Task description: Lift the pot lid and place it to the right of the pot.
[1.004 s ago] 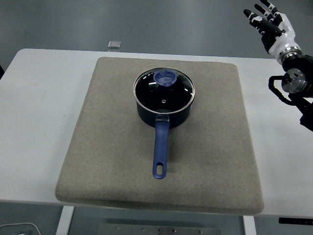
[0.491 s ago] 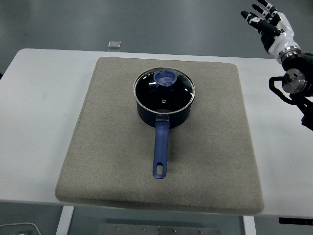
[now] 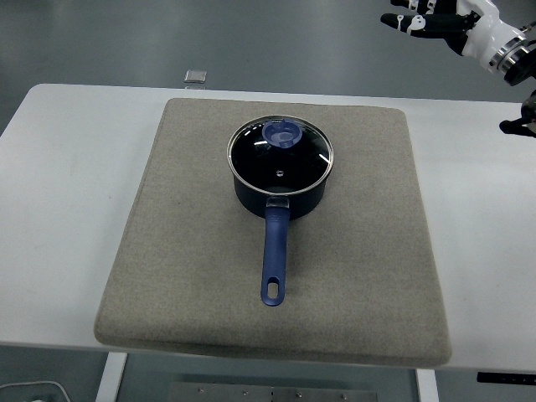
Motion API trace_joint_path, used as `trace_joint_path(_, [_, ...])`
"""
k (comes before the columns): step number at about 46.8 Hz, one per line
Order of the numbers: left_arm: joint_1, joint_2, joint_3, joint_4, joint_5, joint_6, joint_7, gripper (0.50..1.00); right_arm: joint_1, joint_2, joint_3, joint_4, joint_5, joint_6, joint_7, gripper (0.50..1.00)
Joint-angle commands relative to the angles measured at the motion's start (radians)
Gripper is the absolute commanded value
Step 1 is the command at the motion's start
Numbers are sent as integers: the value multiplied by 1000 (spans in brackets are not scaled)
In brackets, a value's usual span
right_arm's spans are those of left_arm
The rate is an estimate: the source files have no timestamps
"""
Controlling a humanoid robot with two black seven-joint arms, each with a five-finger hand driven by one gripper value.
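A dark blue pot [image 3: 280, 188] sits at the centre of the frame on a grey mat [image 3: 352, 276], its glass lid [image 3: 280, 155] on top and its handle pointing toward the bottom. The right hand [image 3: 444, 21] is at the upper right corner, fingers spread, holding nothing. A small square object [image 3: 195, 76] lies at the table's [image 3: 59, 209] far edge.

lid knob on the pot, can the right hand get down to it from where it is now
Probably yes. The right hand hovers open at the top right, beyond the table's far edge, holding nothing. The lid knob sits exposed on the lid, and nothing stands on the mat between them.
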Motion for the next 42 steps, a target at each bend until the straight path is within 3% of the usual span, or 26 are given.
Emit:
trace_joint_path(1, [0,0,0,0,0,0,0,1000,38,-12,0,33,-104,30,53,903])
trace_joint_path(13, [0,0,0,0,0,0,0,1000,127,-78,1,235,-385,29,53,901])
trace_joint_path(24, [0,0,0,0,0,0,0,1000,211,-81,1,317,-592,18,53,901])
trace_joint_path(29, [0,0,0,0,0,0,0,1000,216,-72,3,349,-691,-17,53,899])
trace_joint_path(42, [0,0,0,0,0,0,0,1000,206,-60,-8,466,-942,-181,53,897])
